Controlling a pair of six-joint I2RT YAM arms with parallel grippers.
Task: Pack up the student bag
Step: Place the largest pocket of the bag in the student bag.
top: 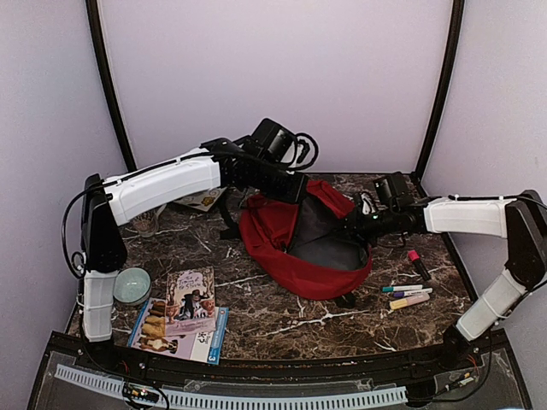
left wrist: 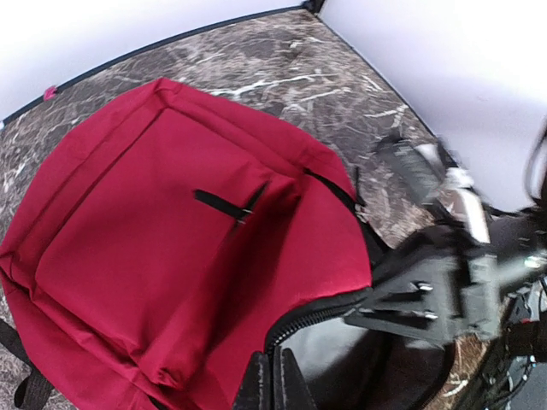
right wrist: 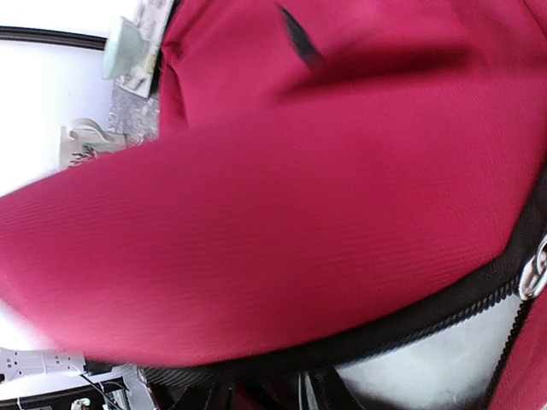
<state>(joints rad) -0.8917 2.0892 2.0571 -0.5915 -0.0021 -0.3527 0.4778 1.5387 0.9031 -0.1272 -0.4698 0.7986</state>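
Large soft red fabric backpack (top: 282,256) mid-worktop toward far edge, mouth gaping upward. Left gripper (left wrist: 273,389) pinched shut on far zipper rim. Right gripper (top: 366,224) at right rim, opening unclear. Coloured markers (top: 408,295) lie right of backpack, right arm nearer.

You've got free marble tabletop (top: 282,320) in front of the red backpack (top: 282,252). Right of it markers (top: 408,295) block; front-left, books (top: 181,318) and bowl (top: 132,284). Left arm (top: 171,184) and right arm (top: 466,216) crowd its mouth.
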